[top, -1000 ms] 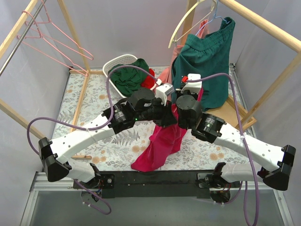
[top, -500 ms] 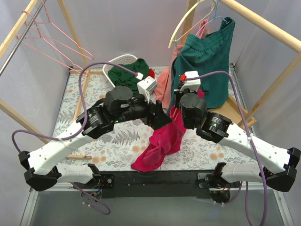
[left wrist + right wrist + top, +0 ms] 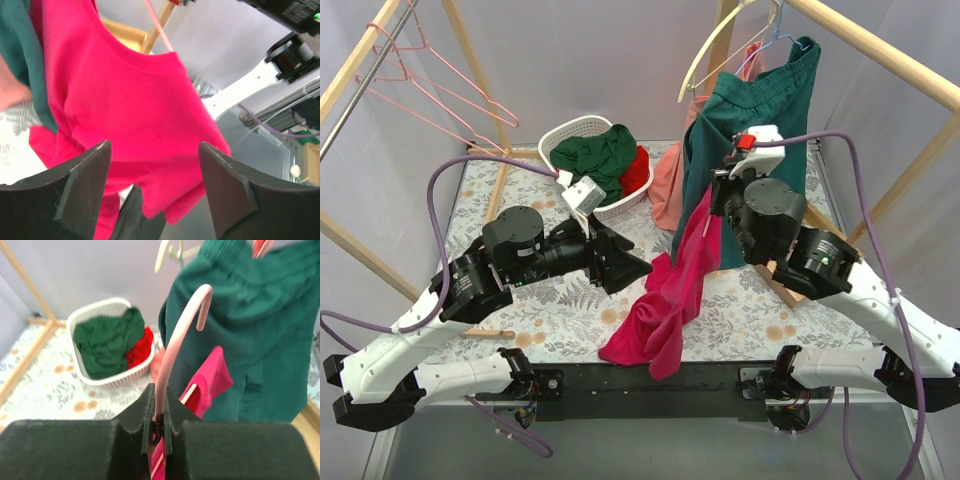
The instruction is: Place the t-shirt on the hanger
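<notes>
The magenta t-shirt (image 3: 672, 290) hangs from the thin pink hanger (image 3: 704, 224), with its lower end near the table's front edge. My right gripper (image 3: 716, 200) is shut on the hanger's stem just below the hook (image 3: 180, 325) and holds it up in front of the dark green garment. A shirt shoulder (image 3: 212, 380) shows on the hanger arm in the right wrist view. My left gripper (image 3: 625, 265) is open and empty, a little left of the shirt. In the left wrist view the shirt (image 3: 125, 105) fills the space beyond my open fingers (image 3: 82, 187), apart from them.
A dark green garment (image 3: 765, 120) hangs on a blue hanger (image 3: 720, 45) at the back right, with a salmon cloth (image 3: 670, 185) beside it. A white basket (image 3: 557, 137) holds green and red clothes. Spare pink hangers (image 3: 440, 90) hang at the back left. Wooden frame posts stand on both sides.
My right gripper rose with the hanger, lifting the t-shirt. My left gripper drew back to the left, away from the shirt, and is open.
</notes>
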`<state>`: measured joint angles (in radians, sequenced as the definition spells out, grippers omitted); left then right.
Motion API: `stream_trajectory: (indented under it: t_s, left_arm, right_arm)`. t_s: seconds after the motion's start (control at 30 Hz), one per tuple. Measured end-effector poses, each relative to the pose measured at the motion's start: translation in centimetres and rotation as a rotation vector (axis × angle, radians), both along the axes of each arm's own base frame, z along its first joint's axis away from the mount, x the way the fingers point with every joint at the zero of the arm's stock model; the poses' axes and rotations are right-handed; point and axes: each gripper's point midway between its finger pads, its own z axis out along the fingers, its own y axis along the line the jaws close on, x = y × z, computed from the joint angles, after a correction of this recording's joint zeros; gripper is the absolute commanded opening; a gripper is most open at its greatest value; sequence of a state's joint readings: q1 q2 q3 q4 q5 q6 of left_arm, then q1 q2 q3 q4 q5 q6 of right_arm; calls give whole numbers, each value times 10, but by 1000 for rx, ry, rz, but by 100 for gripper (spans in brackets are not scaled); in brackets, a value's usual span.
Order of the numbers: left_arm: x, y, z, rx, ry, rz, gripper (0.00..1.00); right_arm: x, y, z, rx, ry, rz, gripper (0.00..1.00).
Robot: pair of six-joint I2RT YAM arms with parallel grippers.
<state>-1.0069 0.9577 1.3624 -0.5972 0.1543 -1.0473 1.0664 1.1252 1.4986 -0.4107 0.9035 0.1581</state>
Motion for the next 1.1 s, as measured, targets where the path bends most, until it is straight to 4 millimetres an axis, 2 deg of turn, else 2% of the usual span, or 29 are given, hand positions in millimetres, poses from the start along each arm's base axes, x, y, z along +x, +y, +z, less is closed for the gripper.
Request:
stream_trajectory:
  t_s: [0.07, 0.2, 0.27, 0.3, 0.4, 0.53, 0.7, 0.8, 0.9, 1.0, 1.03, 1.07, 1.1]
  left_arm:
    - [-2, 2, -15, 23, 19, -2, 56]
    - [-2, -2, -55, 109, 77, -13, 54]
    - [2, -7, -72, 152, 102, -13, 53]
    - [3, -9, -79, 172, 112, -12, 54]
    - [9, -18, -99, 228, 133, -14, 56]
    - [19, -28, -124, 304, 149, -9, 56]
    - [28, -40, -150, 382, 155, -2, 49]
    - [31, -44, -160, 415, 156, 2, 49]
    - [36, -42, -162, 430, 144, 31, 44]
    - [48, -33, -153, 423, 106, 110, 43]
    - [49, -31, -147, 412, 94, 120, 46]
    - [49, -29, -138, 395, 81, 129, 59]
    - [49, -26, -128, 377, 68, 134, 65]
  right_arm:
    - [7, 4, -27, -30, 40, -6, 1]
    - [41, 21, -108, -157, 188, -9, 1]
    - [51, 25, -137, -208, 253, -10, 1]
    - [55, 26, -145, -219, 270, -12, 1]
    - [57, 27, -147, -219, 278, -9, 1]
    - [57, 28, -135, -192, 258, -6, 1]
    - [56, 30, -132, -176, 257, 0, 1]
    - [56, 30, -130, -170, 257, 3, 1]
    - [57, 31, -125, -159, 251, 2, 1]
    - [57, 31, -123, -156, 248, 1, 1]
    - [57, 31, -124, -156, 249, 1, 1]
    - [57, 30, -124, -157, 249, 1, 1]
    - [57, 30, -124, -157, 250, 1, 1]
